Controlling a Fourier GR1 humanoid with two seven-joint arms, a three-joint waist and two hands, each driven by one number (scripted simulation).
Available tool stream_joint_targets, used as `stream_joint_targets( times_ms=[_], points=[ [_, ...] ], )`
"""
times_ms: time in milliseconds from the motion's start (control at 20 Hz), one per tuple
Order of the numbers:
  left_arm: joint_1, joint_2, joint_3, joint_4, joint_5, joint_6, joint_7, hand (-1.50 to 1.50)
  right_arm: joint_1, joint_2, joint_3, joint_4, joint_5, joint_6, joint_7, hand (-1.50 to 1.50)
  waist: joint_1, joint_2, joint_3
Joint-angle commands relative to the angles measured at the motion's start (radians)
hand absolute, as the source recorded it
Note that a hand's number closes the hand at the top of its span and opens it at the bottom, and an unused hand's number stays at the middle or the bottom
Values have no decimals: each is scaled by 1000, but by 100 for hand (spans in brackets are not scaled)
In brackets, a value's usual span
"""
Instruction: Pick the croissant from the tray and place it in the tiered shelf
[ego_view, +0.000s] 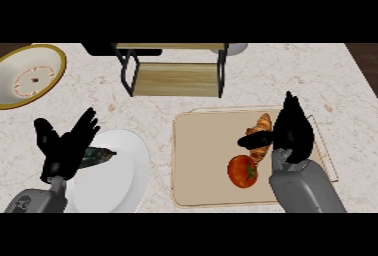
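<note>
Right now the right hand (291, 134) is hovering over the right half of the tray (203, 150). Its fingers (290, 112) are stretching nearly straight toward the far edge, close together, while the thumb (255, 140) is sticking out sideways across the middle of the croissant (261, 123). The hand is clamping nothing, and I cannot tell whether the thumb is touching the pastry. The croissant is lying on the tray, just left of the fingers, with a tomato (242, 171) sitting just beside its near end.

The left hand (65, 150) is resting at the left with its fingers up and spread apart, holding nothing. It is overlapping the edge of a white plate (118, 175) that is carrying a small dark item (98, 155).

Beyond the tray, the tiered shelf (177, 79) is standing on the pale speckled worktop (332, 80), well apart from the croissant. A gold-rimmed plate (29, 75) is sitting at the far left corner.
</note>
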Motion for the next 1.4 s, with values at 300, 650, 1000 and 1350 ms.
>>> stream_joint_targets(
  times_ms=[300,650,1000,1350],
  points=[
    [43,36,45,36,24,-60,21,0,13,92,-39,126,138,-34,153,-150,2,9,-9],
    [82,-11,17,17,-23,-28,12,0,2,93,-85,196,162,-56,90,-150,5,7,-8],
    [73,-48,23,52,-49,-37,-20,0,8,94,-118,195,168,-70,13,-150,-2,7,-8],
    [63,-34,26,34,-51,-58,27,0,-17,94,-146,372,47,63,-168,150,10,10,-7]
  ],
)
